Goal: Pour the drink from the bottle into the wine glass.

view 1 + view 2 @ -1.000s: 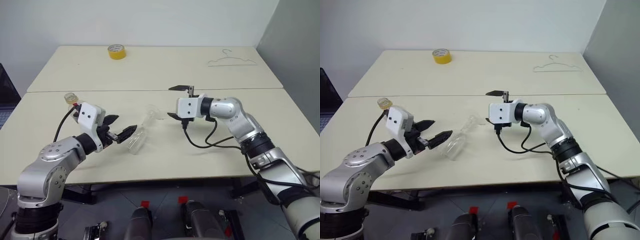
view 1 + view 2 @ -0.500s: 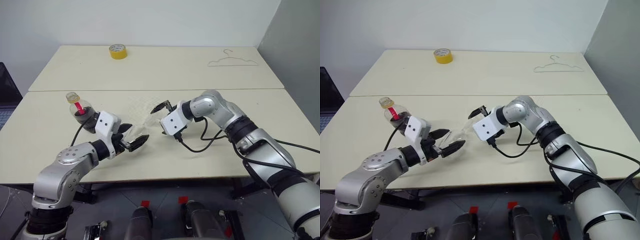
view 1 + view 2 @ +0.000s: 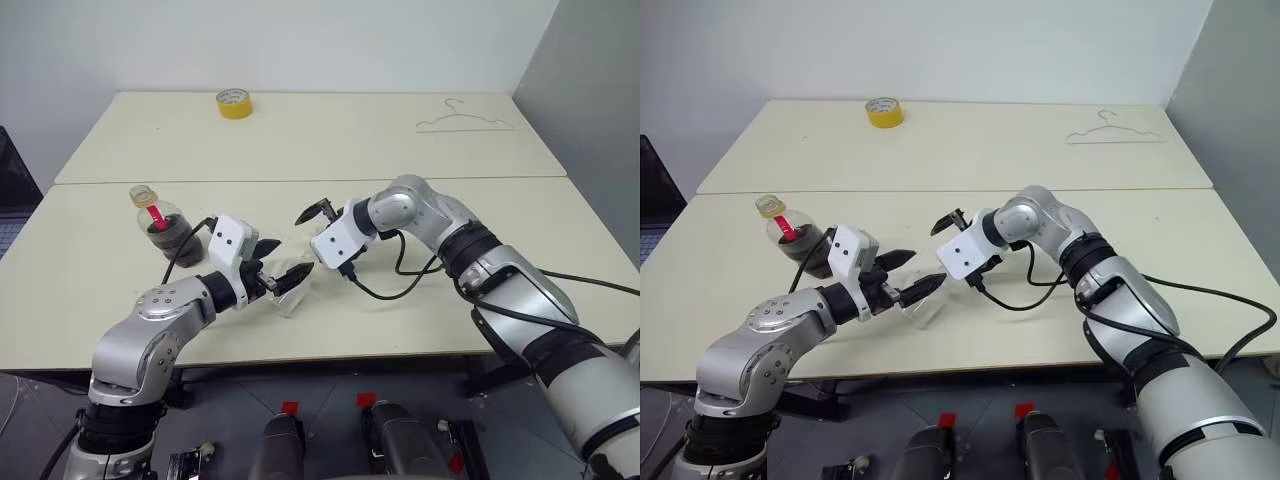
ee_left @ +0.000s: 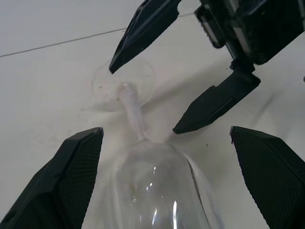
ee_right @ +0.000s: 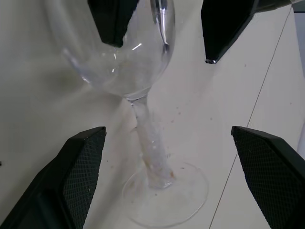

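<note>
The glass point(image 4: 143, 143) lies toppled between both pincers, left point(image 3: 282, 268) and right point(image 3: 322, 232), each gaping, empty. Righting it comes first; grip the stem.

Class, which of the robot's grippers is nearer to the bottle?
Left. The left gripper is beside the bottle, around the fallen wine glass's bowl; the right gripper is beyond, over its stem.
</note>
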Action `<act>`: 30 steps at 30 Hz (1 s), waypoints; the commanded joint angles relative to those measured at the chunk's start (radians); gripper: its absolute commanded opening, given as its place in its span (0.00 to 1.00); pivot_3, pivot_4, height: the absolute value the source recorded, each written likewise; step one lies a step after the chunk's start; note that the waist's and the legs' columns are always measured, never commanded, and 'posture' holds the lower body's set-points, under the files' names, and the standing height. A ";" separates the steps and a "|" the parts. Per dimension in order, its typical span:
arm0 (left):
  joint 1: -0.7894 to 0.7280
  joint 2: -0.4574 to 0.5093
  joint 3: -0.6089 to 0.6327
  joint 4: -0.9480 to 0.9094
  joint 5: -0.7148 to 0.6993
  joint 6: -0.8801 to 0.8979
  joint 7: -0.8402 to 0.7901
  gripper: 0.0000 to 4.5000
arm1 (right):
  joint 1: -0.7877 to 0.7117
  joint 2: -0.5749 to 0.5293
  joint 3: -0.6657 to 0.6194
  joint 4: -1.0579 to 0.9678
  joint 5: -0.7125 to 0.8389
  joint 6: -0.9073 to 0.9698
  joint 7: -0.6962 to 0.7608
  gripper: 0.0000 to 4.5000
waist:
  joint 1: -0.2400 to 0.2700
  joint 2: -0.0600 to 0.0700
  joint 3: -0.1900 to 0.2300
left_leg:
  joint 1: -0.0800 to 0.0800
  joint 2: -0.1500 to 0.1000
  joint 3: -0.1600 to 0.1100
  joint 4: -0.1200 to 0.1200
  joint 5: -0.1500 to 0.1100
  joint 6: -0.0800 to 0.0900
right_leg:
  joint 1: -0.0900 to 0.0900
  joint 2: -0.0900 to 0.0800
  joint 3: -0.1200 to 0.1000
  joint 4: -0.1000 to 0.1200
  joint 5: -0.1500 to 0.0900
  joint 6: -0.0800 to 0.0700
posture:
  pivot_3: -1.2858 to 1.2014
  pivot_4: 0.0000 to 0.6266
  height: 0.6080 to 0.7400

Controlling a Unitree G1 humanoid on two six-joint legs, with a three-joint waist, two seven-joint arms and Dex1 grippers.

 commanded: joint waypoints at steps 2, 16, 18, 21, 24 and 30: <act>-0.005 0.026 0.032 -0.035 -0.011 -0.010 -0.015 1.00 | -0.047 0.018 0.028 0.054 -0.061 -0.010 -0.044 1.00 | 0.000 0.000 0.000 | 0.000 0.000 0.000 0.000 0.000 0.000 | 0.000 0.000 0.000 0.000 0.000 0.000 | 0.52 0.24 1.00; 0.250 0.255 0.238 -0.155 -0.112 0.032 -0.166 1.00 | -0.058 0.017 0.078 0.131 -0.165 0.000 -0.058 0.24 | 0.001 0.001 0.000 | 0.000 0.001 -0.001 0.000 0.000 0.000 | -0.001 0.000 -0.001 0.000 -0.003 -0.006 | 0.52 0.24 1.00; 0.251 0.251 0.240 -0.158 -0.115 0.033 -0.158 1.00 | -0.057 0.014 0.077 0.134 -0.168 -0.002 -0.061 0.09 | 0.003 0.000 0.000 | 0.000 0.000 -0.001 0.000 0.000 0.000 | -0.001 0.000 -0.001 0.000 -0.003 -0.006 | 0.52 0.24 1.00; 0.251 0.243 0.233 -0.168 -0.122 0.038 -0.149 1.00 | -0.052 0.006 0.076 0.133 -0.168 -0.009 -0.063 0.03 | 0.003 0.000 0.000 | 0.000 0.000 0.000 0.000 0.000 0.000 | 0.000 -0.001 -0.001 0.000 -0.003 -0.006 | 0.52 0.24 1.00; 0.259 0.239 0.232 -0.180 -0.141 0.044 -0.150 1.00 | -0.039 -0.009 0.054 0.125 -0.148 -0.020 -0.072 0.03 | 0.003 0.000 0.000 | 0.000 0.000 0.000 0.000 0.000 0.000 | 0.000 -0.001 -0.001 0.000 -0.003 -0.005 | 0.52 0.24 1.00; 0.328 0.246 0.284 -0.189 -0.151 0.016 -0.176 1.00 | 0.036 -0.043 -0.132 0.099 0.086 0.029 0.007 0.03 | 0.000 0.000 0.000 | 0.000 0.000 0.000 -0.001 0.000 0.000 | -0.001 -0.001 0.000 0.000 -0.003 -0.006 | 0.52 0.24 1.00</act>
